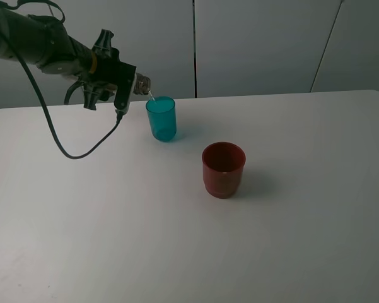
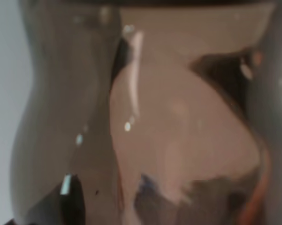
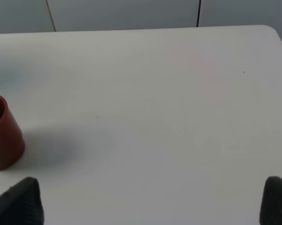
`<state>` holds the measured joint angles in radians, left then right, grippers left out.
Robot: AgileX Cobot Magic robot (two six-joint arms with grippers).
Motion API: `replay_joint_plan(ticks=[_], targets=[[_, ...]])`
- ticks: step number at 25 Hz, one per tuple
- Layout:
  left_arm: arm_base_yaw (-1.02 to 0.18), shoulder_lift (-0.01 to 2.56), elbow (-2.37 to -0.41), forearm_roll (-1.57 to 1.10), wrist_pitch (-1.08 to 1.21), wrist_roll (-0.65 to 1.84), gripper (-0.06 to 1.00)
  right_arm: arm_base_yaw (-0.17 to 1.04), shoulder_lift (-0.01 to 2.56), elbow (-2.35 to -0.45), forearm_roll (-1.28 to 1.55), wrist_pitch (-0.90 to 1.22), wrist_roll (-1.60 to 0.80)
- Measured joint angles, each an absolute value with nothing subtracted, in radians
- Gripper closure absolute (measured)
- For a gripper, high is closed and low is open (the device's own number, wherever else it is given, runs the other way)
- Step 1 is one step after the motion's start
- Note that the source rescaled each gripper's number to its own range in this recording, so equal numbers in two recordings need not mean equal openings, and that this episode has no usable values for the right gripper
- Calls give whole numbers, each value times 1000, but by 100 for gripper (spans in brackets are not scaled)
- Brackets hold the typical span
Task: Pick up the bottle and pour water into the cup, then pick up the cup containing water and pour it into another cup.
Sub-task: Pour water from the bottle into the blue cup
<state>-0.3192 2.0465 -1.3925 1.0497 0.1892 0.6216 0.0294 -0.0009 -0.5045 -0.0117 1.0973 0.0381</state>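
The left gripper [image 1: 122, 80] is clamped around the bottle [image 1: 142, 83], and only the neck shows past its fingers in the high view. In the left wrist view the bottle's tinted body [image 2: 178, 140] fills the picture, too blurred to show how much it holds.

The relation that matters is bottle mouth to teal cup [image 1: 161, 118]. The bottle's long axis lies close to level and points from the gripper toward the cup. Its mouth sits just above and just outside the cup's rim, on the side away from the red cup [image 1: 224, 169]. A thin thread of water [image 1: 151, 96] runs from the mouth over the rim and into the cup, so the pour looks to be under way. A small tilt or drift away from the rim would likely send the stream onto the table [image 1: 303, 221].

The teal cup stands upright just below the left gripper. The red cup stands upright near the teal cup but apart from it, toward the front and the right arm's side.

The right gripper [image 3: 148, 204] is spread wide and holds nothing. From it the red cup [image 3: 2, 131] is close by, and the teal cup does not show clearly in its view. I judge the left arm far nearer the teal cup, but it is busy with the bottle.
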Motion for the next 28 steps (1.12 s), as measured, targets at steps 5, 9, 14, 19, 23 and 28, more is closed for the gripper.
replay_joint_plan(ticks=[5,9,14,19,23,28], targets=[[-319,2046,-1394,1050,156,633,94,29,-1,-504,-12,1097,38],[-319,2046,-1394,1054,144,633,94,29,-1,-504,-12,1097,38],[-319,2046,-1394,1067,144,637,94,29,-1,-504,-12,1097,38],[-319,2046,-1394,1083,144,638,94,29,-1,-504,-12,1097,38],[-319,2046,-1394,1096,141,638,94,29,-1,-504,-12,1097,38],[-319,2046,-1394,1137,141,638,94,29,-1,-504,-12,1097,38]])
